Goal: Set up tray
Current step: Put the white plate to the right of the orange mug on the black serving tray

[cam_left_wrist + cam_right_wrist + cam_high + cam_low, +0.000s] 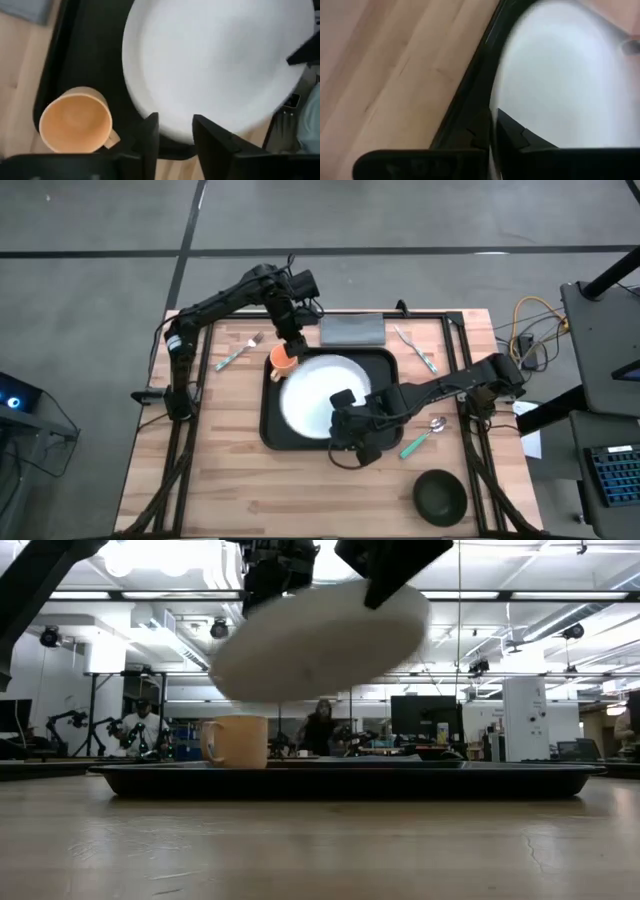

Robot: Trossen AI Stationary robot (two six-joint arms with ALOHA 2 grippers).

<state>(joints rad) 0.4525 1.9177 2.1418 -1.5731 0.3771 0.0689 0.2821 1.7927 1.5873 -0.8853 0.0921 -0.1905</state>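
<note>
Right hand (345, 423) is pinched shut on the rim of the round white ceramic plate (322, 392), fingers pressed onto its near edge; the plate is held tilted, clear of the large black rectangular plastic tray (272, 425) that lies directly beneath it on the wooden slatted surface (230, 480). Left hand (172, 135) hovers at the plate's opposite rim, fingers part-spread with the rim just ahead of them and nothing gripped. The orange plastic mug (283, 359) stands on the tray right beside the left hand.

Step in hand, as judged: lowering the plate flat onto the tray. It is best done by levelling the plate first, then descending slowly, with the far rim kept apart from the mug; release is advised only once the plate rests on the tray floor.

Not resolved: the gap between plate and tray floor under the right hand is hidden by the plate. Plate edges are smeared in the low view. Contact between the left fingers and the rim cannot be told.
</note>
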